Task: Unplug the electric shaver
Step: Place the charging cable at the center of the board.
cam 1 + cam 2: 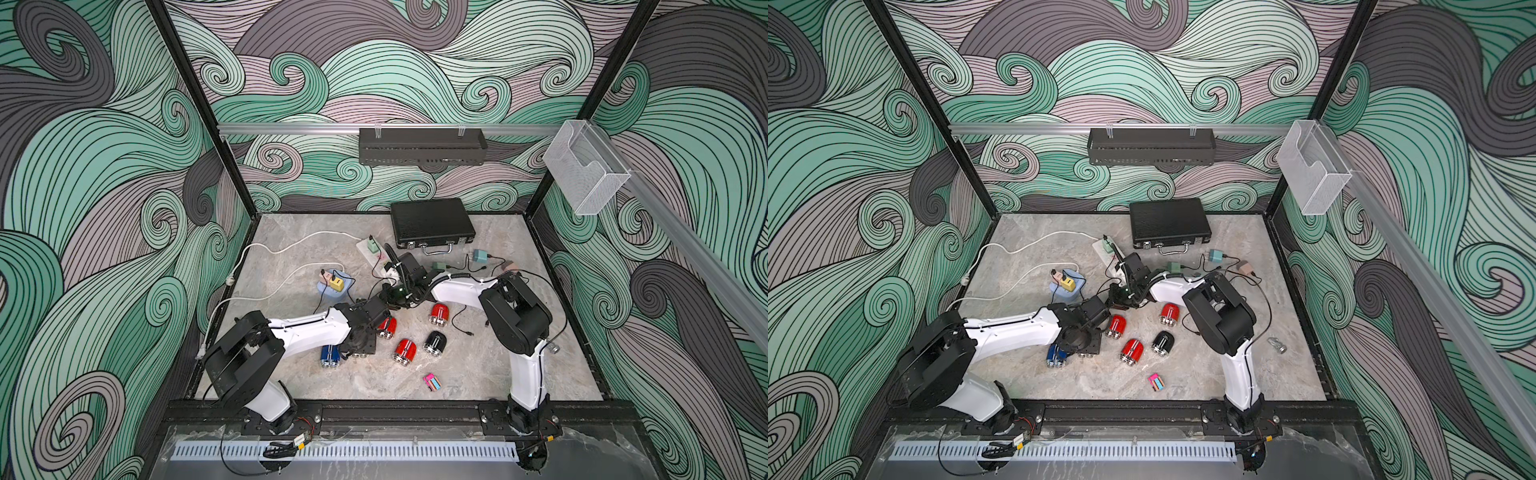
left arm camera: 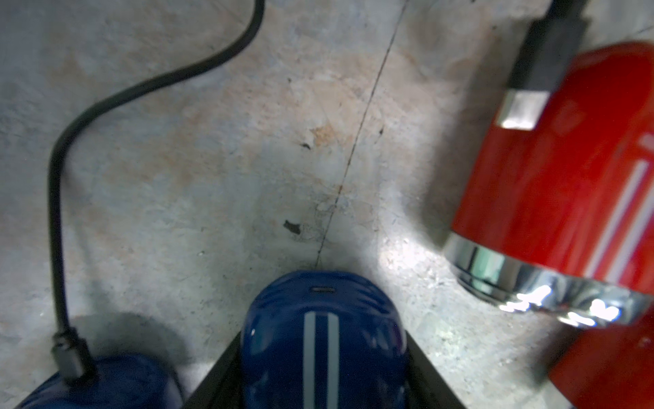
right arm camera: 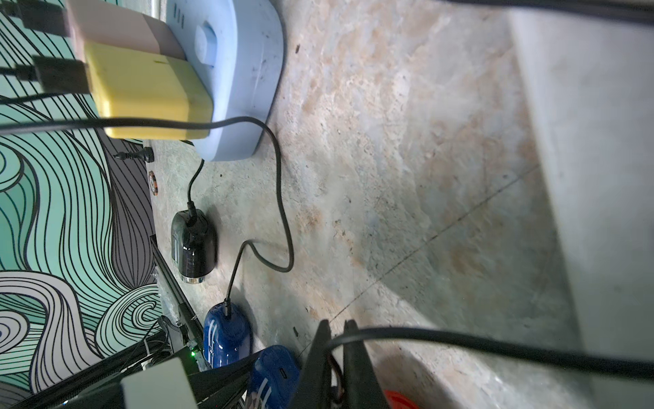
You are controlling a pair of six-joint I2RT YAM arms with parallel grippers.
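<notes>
Clutter nearest the front edge of the tabletop (image 1: 353, 386) is a small pink item (image 1: 432, 381). Just beyond it lie a red shaver (image 1: 405, 350) and a black shaver (image 1: 434, 343).

To their left, the left hand (image 2: 322, 354) grips a blue electric shaver (image 2: 320, 311) by its sides, its fingers set partway apart around the body. The shaver's charging port (image 2: 322, 289) is empty. A second blue shaver (image 2: 106, 382) lies just beside it with a black lead (image 2: 56, 212) plugged in. A second red shaver (image 2: 566, 194) lies on its other side.

Slightly farther back, the right hand (image 3: 336, 327) has its fingers drawn almost together, pinching a black cable (image 3: 460, 345). The cable's plug end is in view.

Beyond sits a round blue power strip (image 1: 328, 296) carrying a yellow charger (image 1: 337, 284). Then comes a white power strip (image 1: 365, 251), and a closed black case (image 1: 432, 224) lies by the back wall.
</notes>
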